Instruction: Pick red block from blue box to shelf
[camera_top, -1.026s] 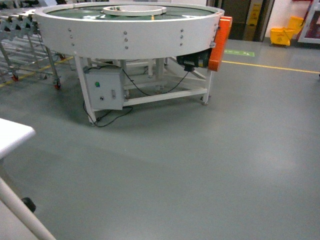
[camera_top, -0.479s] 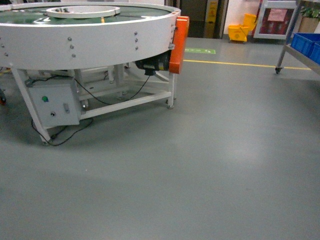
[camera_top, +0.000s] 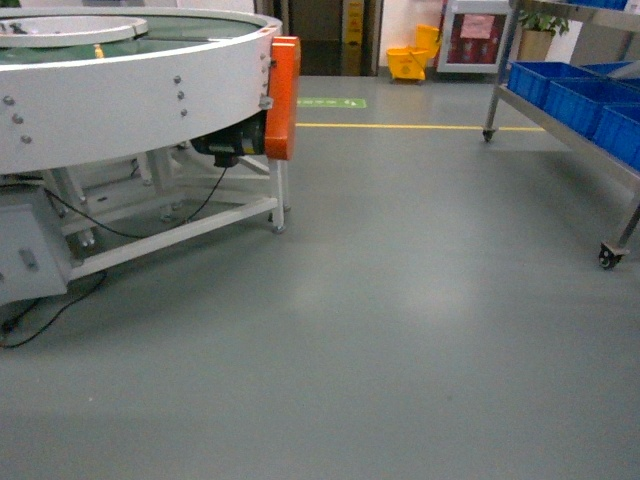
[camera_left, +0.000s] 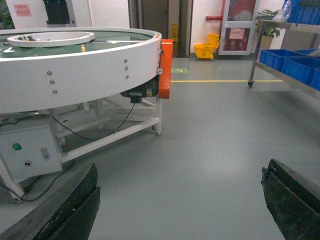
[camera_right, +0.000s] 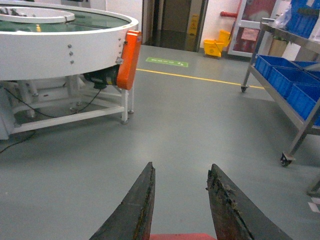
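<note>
A sliver of the red block (camera_right: 182, 236) shows at the bottom edge of the right wrist view, between the bases of my right gripper's (camera_right: 181, 165) dark fingers, which are shut on it above the grey floor. My left gripper (camera_left: 181, 165) is wide open with only floor between its fingers. The steel shelf (camera_top: 560, 118) stands at the right on castors, and also shows in the left wrist view as the shelf (camera_left: 280, 76) and in the right wrist view as the shelf (camera_right: 276, 90). The blue box is out of view. Neither gripper appears in the head view.
A big round white conveyor table (camera_top: 130, 90) with an orange motor cover (camera_top: 283, 97) fills the left, with cables on the floor under it. Dark blue crates (camera_top: 560, 85) sit on the shelf. A yellow mop bucket (camera_top: 412, 62) and a yellow floor line (camera_top: 400, 126) lie beyond.
The head view has swung right: the conveyor table slid to the left, a white table corner left the view, and the steel shelf with blue crates came in at the right.
</note>
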